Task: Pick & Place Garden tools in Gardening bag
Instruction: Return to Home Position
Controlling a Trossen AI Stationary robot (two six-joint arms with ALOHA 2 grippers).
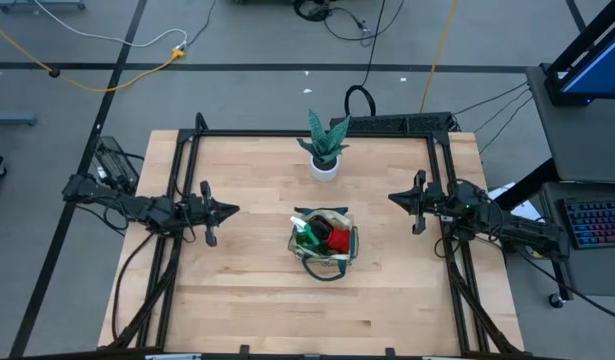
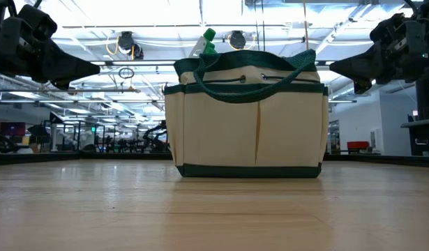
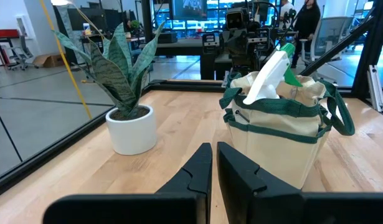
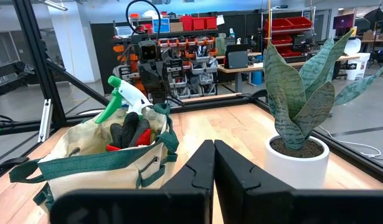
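Observation:
The beige gardening bag (image 1: 324, 241) with dark green trim stands upright on its base at the table's middle; it also shows in the low view (image 2: 247, 115). The green-and-white spray bottle (image 3: 273, 70) and red-and-black gloves (image 4: 130, 135) stick out of its top. My left gripper (image 1: 230, 210) hovers shut and empty at the table's left, fingers pointing toward the bag. My right gripper (image 1: 395, 198) hovers shut and empty at the table's right, pointing toward the bag. Other tools are hidden inside the bag or out of view.
A green plant in a white pot (image 1: 325, 150) stands at the table's far middle, behind the bag. Bare wooden tabletop (image 1: 287, 310) lies on the near side of the bag. A black frame (image 1: 187, 140) rims the table. A person (image 3: 306, 18) stands in the room beyond.

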